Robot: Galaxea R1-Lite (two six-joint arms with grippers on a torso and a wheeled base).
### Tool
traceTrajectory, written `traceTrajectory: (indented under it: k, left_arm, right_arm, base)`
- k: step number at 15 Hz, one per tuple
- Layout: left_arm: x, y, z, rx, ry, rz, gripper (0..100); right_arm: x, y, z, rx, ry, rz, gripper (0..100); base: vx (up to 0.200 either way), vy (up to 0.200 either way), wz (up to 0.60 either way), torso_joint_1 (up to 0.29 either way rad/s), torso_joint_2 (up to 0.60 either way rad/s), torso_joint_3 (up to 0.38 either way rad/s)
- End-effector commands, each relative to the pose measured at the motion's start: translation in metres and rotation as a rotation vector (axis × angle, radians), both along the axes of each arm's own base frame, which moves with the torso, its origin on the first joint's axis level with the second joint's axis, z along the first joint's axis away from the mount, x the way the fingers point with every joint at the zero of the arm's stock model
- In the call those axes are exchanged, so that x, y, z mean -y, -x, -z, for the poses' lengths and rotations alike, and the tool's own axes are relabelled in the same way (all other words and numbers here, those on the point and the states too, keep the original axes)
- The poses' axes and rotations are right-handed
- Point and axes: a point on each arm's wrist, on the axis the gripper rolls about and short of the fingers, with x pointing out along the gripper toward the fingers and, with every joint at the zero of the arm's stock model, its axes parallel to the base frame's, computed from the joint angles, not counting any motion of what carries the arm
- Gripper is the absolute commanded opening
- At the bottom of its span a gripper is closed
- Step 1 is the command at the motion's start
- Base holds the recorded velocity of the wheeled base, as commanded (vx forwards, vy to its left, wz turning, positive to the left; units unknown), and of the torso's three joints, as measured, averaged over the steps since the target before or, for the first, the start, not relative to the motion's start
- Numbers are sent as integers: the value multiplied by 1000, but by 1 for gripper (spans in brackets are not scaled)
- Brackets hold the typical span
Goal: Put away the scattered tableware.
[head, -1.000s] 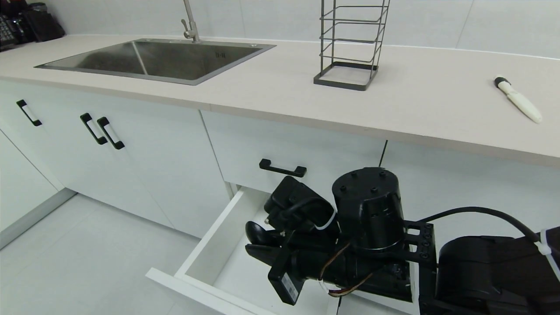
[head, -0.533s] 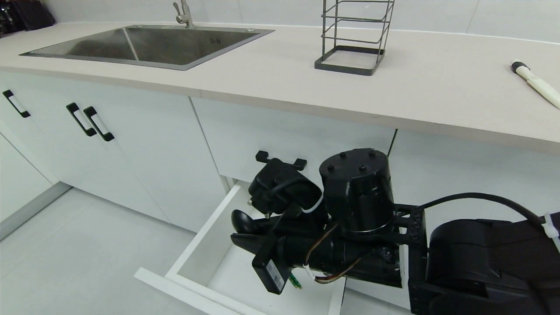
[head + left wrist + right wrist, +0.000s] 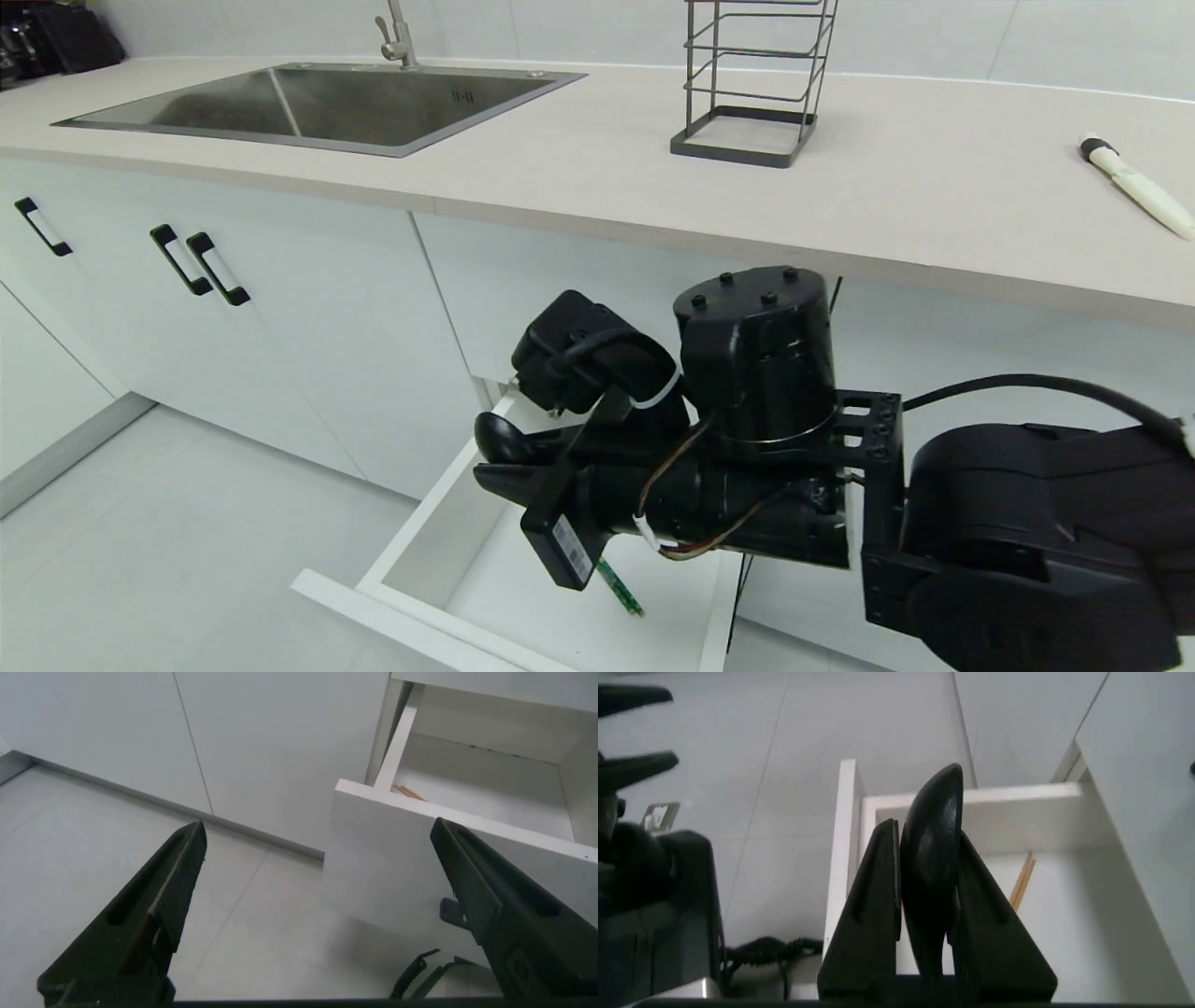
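Note:
My right gripper is shut on a black spoon, held on edge above the open white drawer. In the right wrist view the spoon stands clamped between the two fingers, with the drawer below holding wooden chopsticks. A green-handled utensil lies in the drawer under the arm. A cream-handled knife lies on the counter at the far right. My left gripper hangs open over the floor, beside the drawer front.
A wire rack stands on the counter behind the arm, and a steel sink is at the left. Closed cabinet doors with black handles sit left of the drawer. Grey floor lies below.
The head view has shifted a little. My right gripper has risen and moved left over the drawer with the spoon still in it.

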Motion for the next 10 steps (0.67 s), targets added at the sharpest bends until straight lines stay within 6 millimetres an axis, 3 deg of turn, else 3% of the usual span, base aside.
traceTrajectory:
  k: [1,3,4,6,10]
  left_arm:
    - [0,0,0,0,1,1,100]
    - [0,0,0,0,1,1,100]
    - [0,0,0,0,1,-1,100]
    - [0,0,0,0,1,1,100]
    - [0,0,0,0,1,-1,100]
  right_arm:
    - [-27,-8,37,-28,52,-7,0]
    - [-36,-12,61,-51,104,7,0]
    - [-43,-28,72,-44,116,44,0]
    - [-49,-42,77,-38,110,71,0]
    - [-48,-53,99,10,192,86,0]
  base:
    - [0,0,0,0,0,0]
    - [0,0,0,0,0,0]
    - [0,0,0,0,0,0]
    - [0,0,0,0,0,0]
    - [0,0,0,0,0,0]
